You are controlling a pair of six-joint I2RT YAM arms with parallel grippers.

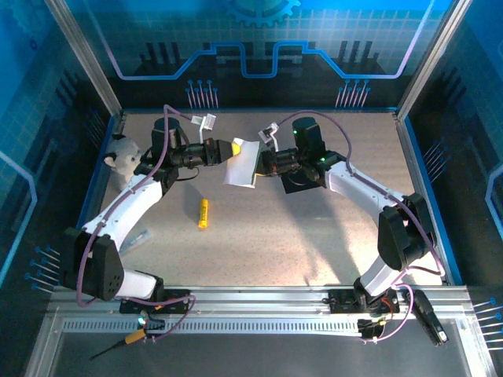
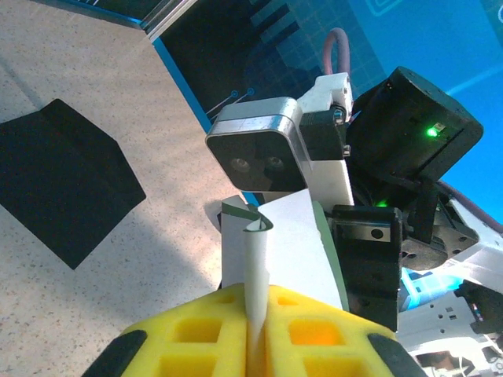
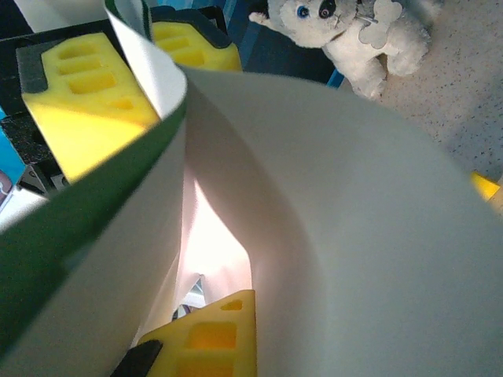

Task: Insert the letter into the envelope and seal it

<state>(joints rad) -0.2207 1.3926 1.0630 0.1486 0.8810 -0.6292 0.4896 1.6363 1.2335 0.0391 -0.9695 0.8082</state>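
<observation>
Top external: left gripper (image 1: 233, 148) and right gripper (image 1: 262, 162) each clamp the letter (image 1: 242, 165), raised just left of the envelope (image 1: 297, 187).

L arm (image 1: 130, 203) reaches fwd from its base at near left, elbow bent, wrist turned inward so the L gripper (image 1: 233, 148) points toward the R side, its yellow pads (image 2: 204, 334) pressed together on one edge of the letter (image 1: 242, 166). R arm (image 1: 369, 188) mirrors it from near right: upper link upright, forearm angled in, R gripper (image 1: 262, 162) pointing left w/ jaws closed on the sheet's opposite edge. Both grippers face each other tip to tip, near but not touching.
</observation>
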